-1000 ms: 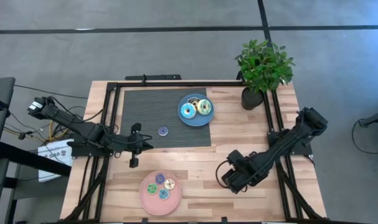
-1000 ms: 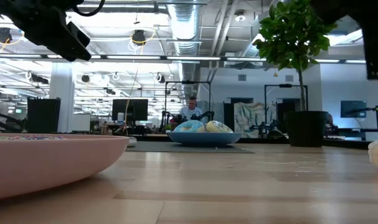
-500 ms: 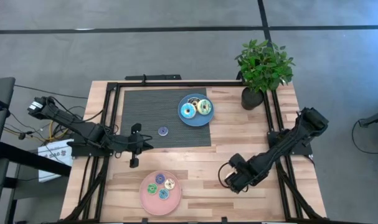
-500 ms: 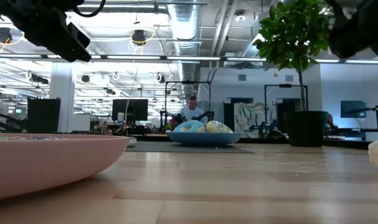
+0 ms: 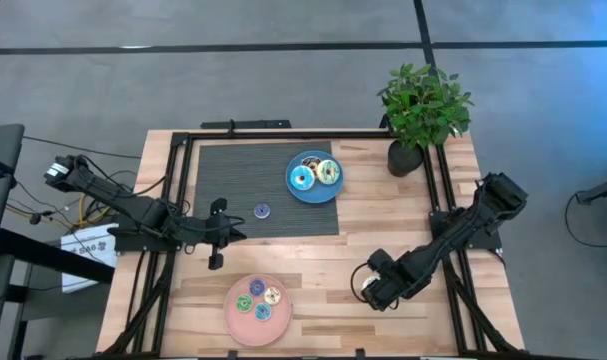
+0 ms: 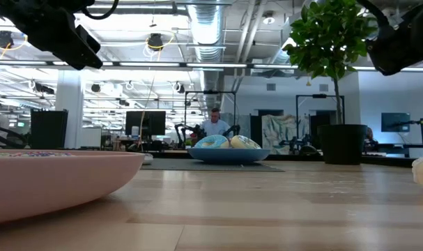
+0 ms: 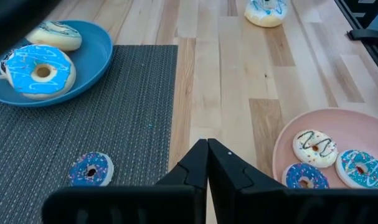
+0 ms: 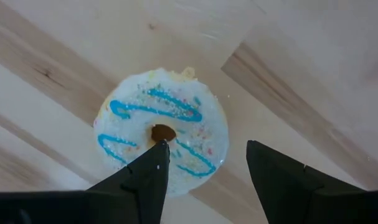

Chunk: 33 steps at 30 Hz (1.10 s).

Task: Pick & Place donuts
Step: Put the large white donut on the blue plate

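Observation:
A cream donut with blue icing lines (image 8: 160, 140) lies flat on the bare wood near the table's right side; it also shows as the cream donut (image 7: 266, 11) in the left wrist view. My right gripper (image 8: 207, 168) hangs open just above it, one fingertip (image 8: 152, 163) over the hole and the other beside the ring. In the high view my right gripper (image 5: 369, 290) hides part of this donut. My left gripper (image 7: 207, 149) is shut and waits over the mat's left part, near a small purple donut (image 5: 262, 210). Cyan, cream and dark donuts lie on the blue plate (image 5: 313, 199); several small ones lie on the pink plate (image 5: 232, 321).
A dark ribbed mat (image 5: 233, 175) covers the far left of the table. A potted plant (image 5: 423, 110) stands at the far right corner. Black frame rails run along the table's sides. Bare wood lies between the two plates and the right gripper.
My right gripper has come down a little over the cream donut and shifted slightly toward the table's near edge. Its fingers stay open.

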Each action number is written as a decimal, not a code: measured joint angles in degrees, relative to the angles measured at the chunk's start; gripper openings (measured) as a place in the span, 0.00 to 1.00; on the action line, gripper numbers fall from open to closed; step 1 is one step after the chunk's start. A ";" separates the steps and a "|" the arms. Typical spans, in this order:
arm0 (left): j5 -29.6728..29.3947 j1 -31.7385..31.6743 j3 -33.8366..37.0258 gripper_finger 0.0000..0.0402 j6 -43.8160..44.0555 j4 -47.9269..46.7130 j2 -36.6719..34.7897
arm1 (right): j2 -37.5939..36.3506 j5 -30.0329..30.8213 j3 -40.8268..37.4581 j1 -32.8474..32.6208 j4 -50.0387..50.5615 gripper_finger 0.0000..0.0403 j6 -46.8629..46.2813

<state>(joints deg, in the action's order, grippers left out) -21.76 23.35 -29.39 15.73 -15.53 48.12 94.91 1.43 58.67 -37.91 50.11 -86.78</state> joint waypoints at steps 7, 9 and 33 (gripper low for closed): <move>-0.02 0.02 0.00 0.00 0.00 0.00 0.00 | 0.04 -0.60 -3.33 1.06 -6.21 0.51 0.32; -0.02 0.02 0.00 0.00 0.03 0.00 0.00 | 0.04 -0.98 -4.12 1.16 -6.79 0.51 0.08; -1.14 0.00 0.00 0.00 -1.07 0.00 0.00 | 0.04 -4.37 -4.90 5.47 -7.48 0.51 6.37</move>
<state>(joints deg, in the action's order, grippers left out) -22.90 23.35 -29.39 14.66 -15.53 48.12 94.96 -2.94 53.78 -32.43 42.63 -80.40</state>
